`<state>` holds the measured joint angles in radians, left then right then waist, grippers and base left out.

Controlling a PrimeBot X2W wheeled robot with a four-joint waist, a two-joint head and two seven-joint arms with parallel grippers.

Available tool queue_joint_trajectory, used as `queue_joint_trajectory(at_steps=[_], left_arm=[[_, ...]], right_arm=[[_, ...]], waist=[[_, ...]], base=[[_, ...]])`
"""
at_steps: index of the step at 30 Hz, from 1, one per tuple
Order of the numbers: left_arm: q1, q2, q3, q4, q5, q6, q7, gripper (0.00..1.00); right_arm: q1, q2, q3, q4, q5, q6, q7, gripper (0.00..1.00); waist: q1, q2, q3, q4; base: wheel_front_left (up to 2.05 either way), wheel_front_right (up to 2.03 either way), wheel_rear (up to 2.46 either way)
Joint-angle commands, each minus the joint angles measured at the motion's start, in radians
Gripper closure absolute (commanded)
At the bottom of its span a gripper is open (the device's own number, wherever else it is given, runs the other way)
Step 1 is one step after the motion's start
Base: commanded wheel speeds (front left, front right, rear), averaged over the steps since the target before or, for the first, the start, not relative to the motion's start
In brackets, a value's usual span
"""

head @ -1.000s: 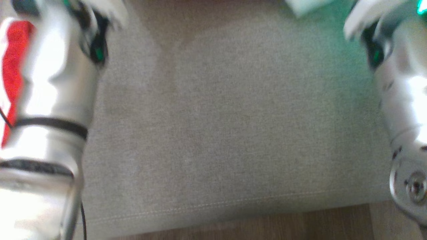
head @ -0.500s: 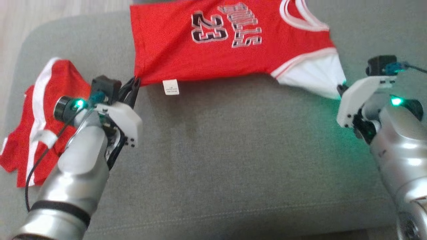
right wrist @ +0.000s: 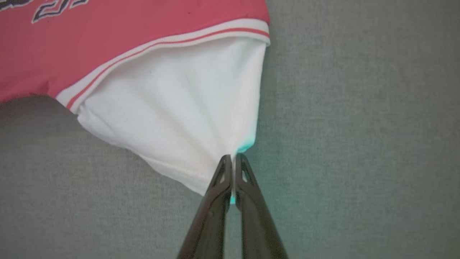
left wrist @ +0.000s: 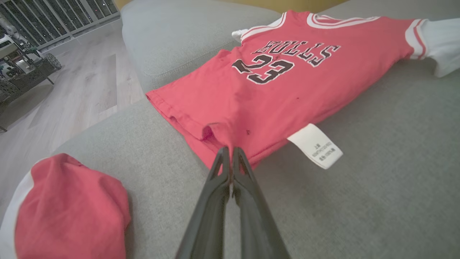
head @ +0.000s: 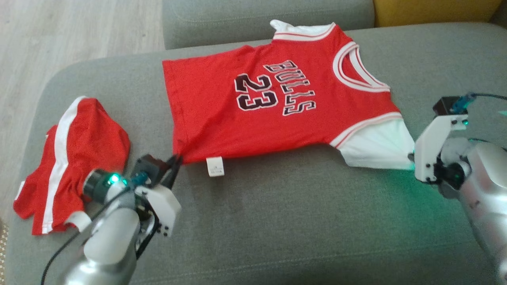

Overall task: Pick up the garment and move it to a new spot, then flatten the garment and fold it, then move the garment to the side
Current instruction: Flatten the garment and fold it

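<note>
The jersey (head: 257,103) lies spread on the sofa (head: 277,221), left claw (left wrist: 230,150) pinching its hem corner (left wrist: 219,138), right claw (right wrist: 233,158) its white sleeve (right wrist: 179,108). Folding and moving aside remain.

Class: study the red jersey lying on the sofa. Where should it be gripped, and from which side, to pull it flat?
Grip its near edge at both ends: the hem corner and the white sleeve tip, coming low from the front side of the sofa. The jersey lies sideways, so these ends spread widest; the left gripper and right gripper are shut there now.
</note>
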<state>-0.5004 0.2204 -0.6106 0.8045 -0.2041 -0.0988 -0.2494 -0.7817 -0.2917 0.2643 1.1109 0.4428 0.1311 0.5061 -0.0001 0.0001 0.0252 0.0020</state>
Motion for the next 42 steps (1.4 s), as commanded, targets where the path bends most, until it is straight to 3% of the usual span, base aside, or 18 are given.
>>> queue_joint_trajectory(at_steps=[1, 11, 18, 29, 36, 42], left_arm=[[-0.024, 0.04, 0.015, -0.024, 0.009, -0.004, -0.012, 1.0], [0.068, 0.044, -0.057, -0.022, 0.01, -0.017, 0.028, 1.0], [0.13, 0.067, -0.093, -0.059, -0.02, -0.026, 0.092, 1.0], [0.253, 0.15, -0.122, -0.244, -0.096, -0.03, 0.23, 1.0], [0.336, 0.213, -0.144, -0.386, -0.163, -0.031, 0.308, 1.0], [0.327, 0.239, -0.131, -0.494, -0.186, -0.022, 0.336, 1.0]], right_arm=[[0.02, -0.047, 0.043, -0.082, 0.048, 0.0, 0.066, 1.0], [0.198, -0.221, 0.085, -0.341, 0.235, 0.0, 0.402, 1.0], [0.29, -0.279, 0.035, -0.483, 0.252, 0.0, 0.505, 1.0], [0.469, -0.275, -0.123, -0.679, 0.197, 0.0, 0.695, 1.0], [0.594, -0.242, -0.217, -0.854, 0.154, 0.0, 0.851, 1.0], [0.619, -0.183, -0.296, -0.991, 0.11, 0.0, 0.878, 1.0]], waist=[[0.0001, -0.0001, -0.014, 0.006], [0.0001, -0.0001, -0.065, 0.019], [0.0001, -0.0001, -0.086, 0.024], [0.0001, -0.0001, -0.118, 0.051], [0.0001, -0.0001, -0.121, 0.059], [0.0001, -0.0001, -0.103, 0.063]], base=[[0.0, 0.0, 0.0], [0.0, 0.0, 0.0], [0.0, 0.0, 0.0], [0.0, 0.0, 0.0], [0.0, 0.0, 0.0], [0.0, 0.0, 0.0]])
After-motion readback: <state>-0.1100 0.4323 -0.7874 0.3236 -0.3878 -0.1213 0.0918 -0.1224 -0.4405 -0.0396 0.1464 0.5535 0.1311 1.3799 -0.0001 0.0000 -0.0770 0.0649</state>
